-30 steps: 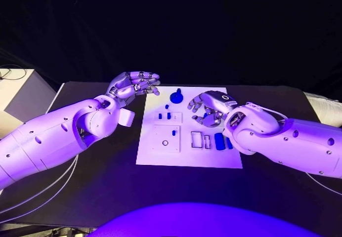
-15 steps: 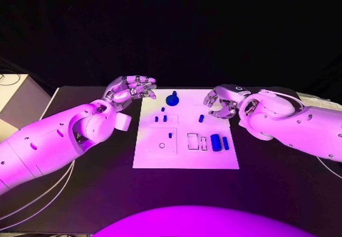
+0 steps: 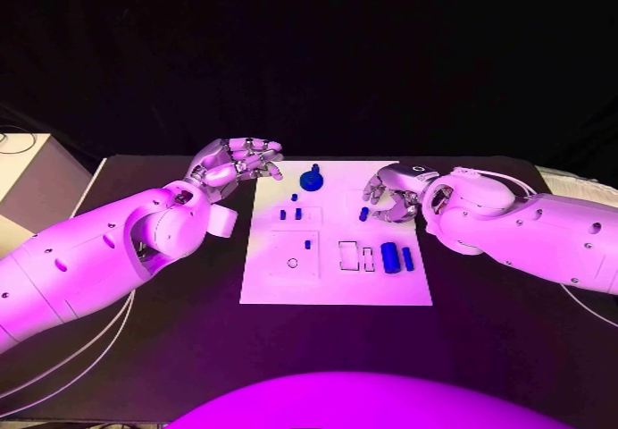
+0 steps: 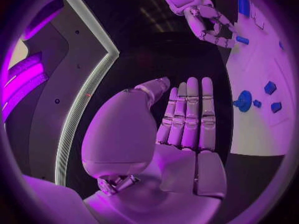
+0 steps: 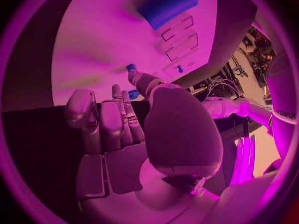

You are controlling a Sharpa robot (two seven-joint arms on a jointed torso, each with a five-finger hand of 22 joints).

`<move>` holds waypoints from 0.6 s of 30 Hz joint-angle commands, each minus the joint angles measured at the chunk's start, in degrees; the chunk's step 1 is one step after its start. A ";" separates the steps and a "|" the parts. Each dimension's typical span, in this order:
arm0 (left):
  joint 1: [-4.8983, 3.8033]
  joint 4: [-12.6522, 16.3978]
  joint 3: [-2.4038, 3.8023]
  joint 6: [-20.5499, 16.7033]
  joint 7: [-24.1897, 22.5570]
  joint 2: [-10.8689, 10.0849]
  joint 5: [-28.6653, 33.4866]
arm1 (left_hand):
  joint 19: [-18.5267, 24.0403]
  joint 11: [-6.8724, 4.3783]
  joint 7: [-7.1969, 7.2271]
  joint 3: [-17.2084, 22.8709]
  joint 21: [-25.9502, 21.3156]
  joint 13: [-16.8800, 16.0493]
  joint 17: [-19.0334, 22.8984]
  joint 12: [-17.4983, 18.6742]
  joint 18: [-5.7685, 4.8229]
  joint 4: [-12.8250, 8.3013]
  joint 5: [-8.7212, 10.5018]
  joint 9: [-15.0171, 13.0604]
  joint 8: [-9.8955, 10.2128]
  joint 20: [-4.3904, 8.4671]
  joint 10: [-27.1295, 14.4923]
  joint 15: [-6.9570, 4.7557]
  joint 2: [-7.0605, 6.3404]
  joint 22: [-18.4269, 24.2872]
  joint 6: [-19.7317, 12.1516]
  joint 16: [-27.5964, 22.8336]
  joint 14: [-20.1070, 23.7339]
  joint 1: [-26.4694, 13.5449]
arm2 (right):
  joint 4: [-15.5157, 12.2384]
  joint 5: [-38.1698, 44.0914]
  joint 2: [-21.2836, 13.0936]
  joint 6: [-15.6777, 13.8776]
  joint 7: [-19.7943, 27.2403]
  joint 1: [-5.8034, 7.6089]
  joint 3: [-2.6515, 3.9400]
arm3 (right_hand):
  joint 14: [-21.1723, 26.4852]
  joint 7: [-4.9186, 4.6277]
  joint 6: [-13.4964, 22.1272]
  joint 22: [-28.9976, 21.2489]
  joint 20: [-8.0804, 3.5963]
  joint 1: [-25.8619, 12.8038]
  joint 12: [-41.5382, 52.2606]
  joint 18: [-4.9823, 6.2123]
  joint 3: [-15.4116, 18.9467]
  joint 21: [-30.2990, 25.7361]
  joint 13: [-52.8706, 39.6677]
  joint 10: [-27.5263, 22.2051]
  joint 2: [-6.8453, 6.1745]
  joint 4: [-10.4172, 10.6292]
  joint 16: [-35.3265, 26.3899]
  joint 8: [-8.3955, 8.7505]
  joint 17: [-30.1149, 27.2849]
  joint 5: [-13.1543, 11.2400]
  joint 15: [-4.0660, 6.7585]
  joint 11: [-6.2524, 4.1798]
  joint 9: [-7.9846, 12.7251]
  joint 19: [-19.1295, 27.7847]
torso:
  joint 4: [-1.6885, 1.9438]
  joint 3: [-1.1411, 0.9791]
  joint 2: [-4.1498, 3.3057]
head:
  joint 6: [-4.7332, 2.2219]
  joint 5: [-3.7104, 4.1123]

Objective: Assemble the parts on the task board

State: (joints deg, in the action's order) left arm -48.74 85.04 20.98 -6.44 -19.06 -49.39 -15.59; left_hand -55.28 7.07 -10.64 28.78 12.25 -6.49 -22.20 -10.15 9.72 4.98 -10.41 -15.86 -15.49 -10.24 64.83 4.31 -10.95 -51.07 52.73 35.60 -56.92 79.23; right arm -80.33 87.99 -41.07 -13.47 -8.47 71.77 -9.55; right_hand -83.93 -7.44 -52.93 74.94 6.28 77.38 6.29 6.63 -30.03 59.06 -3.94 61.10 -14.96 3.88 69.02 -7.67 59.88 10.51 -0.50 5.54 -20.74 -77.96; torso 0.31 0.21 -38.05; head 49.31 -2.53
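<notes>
Fingers of your right hand [image 3: 390,198] curl just over a small blue part [image 3: 363,214] on the white board [image 3: 335,286], grip unclear; your left hand [image 3: 241,159] idles half-curled, holding nothing. Most blue pieces lie loose, so assembly looks barely begun.

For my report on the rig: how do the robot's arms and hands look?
Both arms have smooth, rounded white shells with small dark holes. The left hand and right hand are silver metal, many-fingered, with segmented fingers. Thin pale cables hang beneath the left arm.
</notes>
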 commanded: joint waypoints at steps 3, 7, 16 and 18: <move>0.03 0.09 0.04 1.01 -0.37 0.14 -0.08 | -0.17 0.41 -0.43 -0.23 -0.23 -0.05 -0.05 0.18 0.51 0.21 0.02 0.07 0.27 -0.21 -0.01 0.18 0.19 0.05 -0.08 -0.32 -0.06 -0.02 | 0.43 1.41 1.08 2.14 0.29 -0.40 -0.15 | -0.44 -0.02 -0.26 0.81 0.18 0.31 0.09 -0.90 -0.02 0.43 -0.19 0.60 0.54 0.11 0.61 -0.12 0.30 -0.14 -0.17 0.07 -0.03 -0.33 | 0.01 0.02 -0.05 | 0.22 -0.15; 0.03 0.07 0.04 0.95 -0.36 0.10 -0.08 | -0.17 0.41 -0.43 -0.23 -0.23 -0.05 -0.05 0.18 0.51 0.21 0.02 0.07 0.27 -0.21 -0.01 0.18 0.19 0.05 -0.08 -0.32 -0.06 -0.02 | 0.62 1.43 1.51 2.34 0.39 -0.60 -0.21 | -0.48 -0.22 -0.70 0.94 0.13 0.34 0.32 -0.91 -0.25 0.57 -0.26 1.23 0.72 0.19 0.87 -0.35 0.50 -0.06 -0.09 -0.05 -0.11 -0.42 | -0.04 0.05 0.07 | 0.44 -0.19; 0.03 0.06 0.04 0.93 -0.35 0.11 -0.08 | -0.19 0.44 -0.47 -0.26 -0.32 -0.05 -0.12 0.24 0.51 0.29 -0.01 0.09 0.32 -0.23 -0.05 0.19 0.22 0.12 -0.14 -0.41 -0.06 -0.06 | 0.24 1.37 2.09 1.63 0.78 -0.76 -0.24 | -0.67 -0.65 -2.43 1.76 -0.08 0.19 0.71 -1.15 -1.42 1.87 -0.30 2.95 1.17 0.53 1.81 -1.22 1.33 0.12 0.18 -0.39 -0.44 -0.99 | -0.02 0.02 0.16 | 0.57 -0.28; 0.03 0.04 0.04 0.92 -0.34 0.11 -0.08 | -0.19 0.44 -0.47 -0.26 -0.32 -0.05 -0.12 0.24 0.51 0.29 -0.01 0.09 0.32 -0.23 -0.05 0.19 0.22 0.12 -0.14 -0.41 -0.06 -0.06 | 0.11 1.36 2.16 1.61 0.79 -0.77 -0.24 | -0.73 -0.62 -2.96 1.98 -0.15 0.18 0.78 -1.21 -1.74 2.21 -0.30 3.39 1.27 0.57 2.07 -1.49 1.57 0.11 0.25 -0.49 -0.55 -1.13 | -0.01 0.02 0.17 | 0.60 -0.31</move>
State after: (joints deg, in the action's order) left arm -48.72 85.03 21.00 -6.38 -19.05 -49.38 -15.59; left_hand -55.28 7.07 -10.85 28.61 12.25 -6.49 -22.28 -10.15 9.71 5.14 -10.42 -15.87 -15.49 -10.24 64.83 4.31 -10.95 -51.01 52.51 35.38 -56.92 79.23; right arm -79.97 88.66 -39.01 -12.37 -8.42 71.06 -9.78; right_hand -83.93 -8.04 -55.68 74.92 6.00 77.43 6.74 6.09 -31.63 61.08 -4.16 64.10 -14.09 4.45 70.89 -9.00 61.45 10.51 -0.50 5.01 -21.26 -78.65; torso 0.27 0.27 -37.91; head 49.88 -2.80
